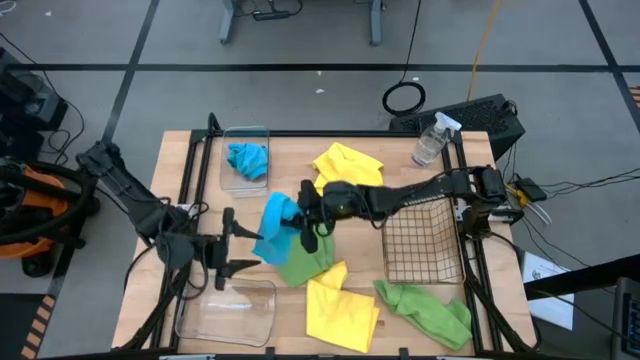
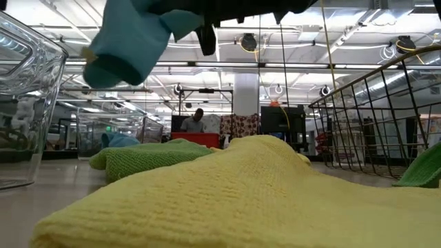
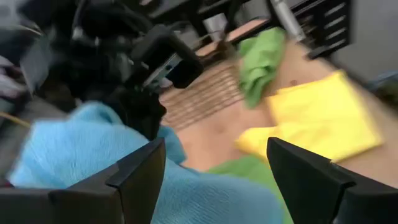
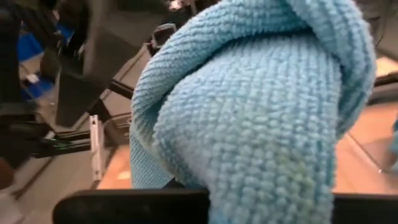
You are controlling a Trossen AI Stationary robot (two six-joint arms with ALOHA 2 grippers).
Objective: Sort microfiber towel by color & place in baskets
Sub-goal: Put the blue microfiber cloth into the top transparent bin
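High view: the bright blue microfiber towel (image 1: 275,228) hangs above mid-table, pinched by the right gripper (image 1: 307,217), beside the left gripper (image 1: 232,243), whose fingers are spread. The low view alone shows it clear of the green cloth (image 2: 148,160). A dark wire-grid basket (image 1: 423,247) stands near.

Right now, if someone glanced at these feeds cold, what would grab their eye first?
First, the blue towel dangling off the table from the right gripper at mid-table, with the open left gripper just beside it. Next, another blue towel already lying in the clear tub at the far left. Yellow and green towels still lie loose around the wire basket, which holds nothing.
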